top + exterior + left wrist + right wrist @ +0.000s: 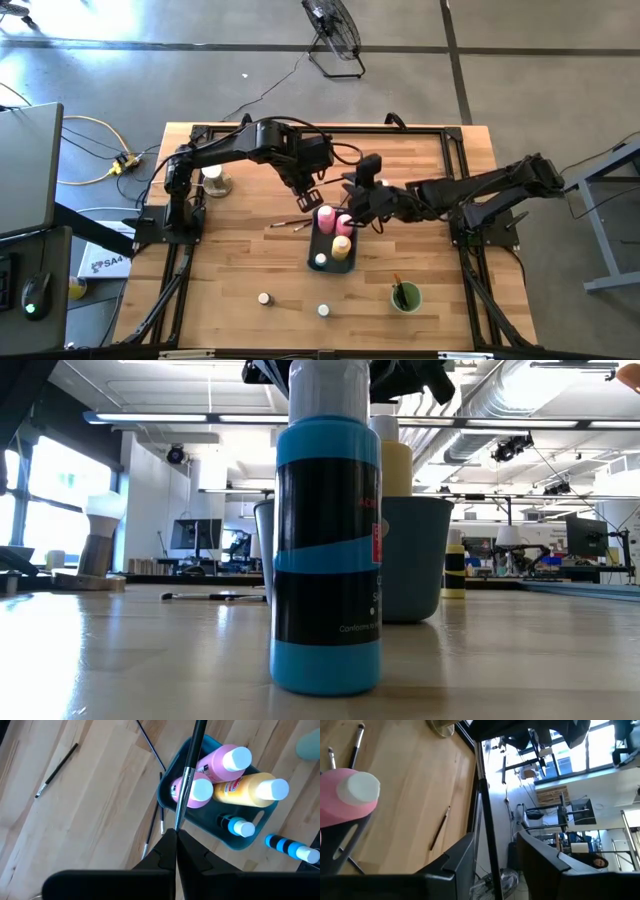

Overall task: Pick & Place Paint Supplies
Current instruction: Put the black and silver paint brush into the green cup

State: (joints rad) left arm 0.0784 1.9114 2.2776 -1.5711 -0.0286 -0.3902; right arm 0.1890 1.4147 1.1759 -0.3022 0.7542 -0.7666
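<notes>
- Light wooden table [230, 270] carries everything; both dark arms meet over its middle.
- Blue-grey rectangular plastic tray [345, 262] sits mid-table as the collection bin. It already holds two pink squeeze bottles [227, 761], one yellow squeeze bottle [250, 790] and a small blue-and-black bottle with a pale cap [237, 826]. The big bottles lean on each other, caps up toward the overhead camera, long axes near vertical with a tilt; probably just how they settled against the tray walls.
- Round green cup [405, 297] stands apart toward the table's front right, one brush-like stick upright in it; likely the brush holder.
- Left tool [176, 832] hangs over the tray's edge, fingers pressed together, pinching a thin dark-handled paintbrush [189, 775] low on its shaft. The brush's long axis runs straight out from the fingertips, across the pink bottles.
- Right tool [495, 850] is just beside the tray on the right, next to a pink bottle, fingers spread, holding nothing; reads like an approach.
- Loose paintbrushes [290, 223] lie flat on the table left of the tray, still to collect.
- Two tiny pale-capped jars [264, 298] stand near the front edge, well apart from the tray.
</notes>
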